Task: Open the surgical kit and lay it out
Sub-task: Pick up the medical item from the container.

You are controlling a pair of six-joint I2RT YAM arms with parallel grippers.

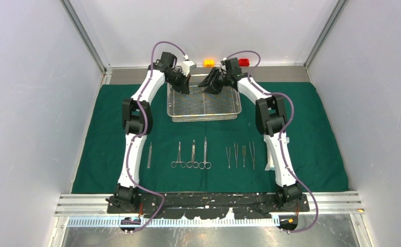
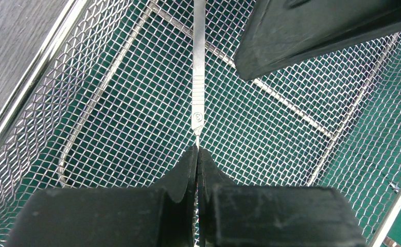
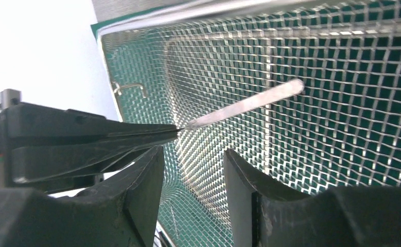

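Note:
The silver wire-mesh tray (image 1: 204, 116) stands on the dark green cloth (image 1: 316, 149) at the back middle. Both grippers hang over its far half. My left gripper (image 2: 197, 152) is shut on the end of a slim flat steel handle (image 2: 198, 77), which juts out above the mesh floor (image 2: 116, 128). The right gripper (image 3: 193, 164) is open just beside it, its jaws apart with only mesh behind the gap. From the right wrist, the handle (image 3: 249, 103) sticks out of the left fingers (image 3: 85, 139), a little beyond my right fingertips. On the cloth in front lie a steel handle (image 1: 149, 155), scissors and forceps (image 1: 192, 155) and tweezers (image 1: 240, 155) in a row.
An orange block (image 1: 209, 63) and a red block (image 1: 244, 62) sit on the grey strip behind the tray. Grey walls close in on both sides. The arm bases stand at the near edge (image 1: 208, 201).

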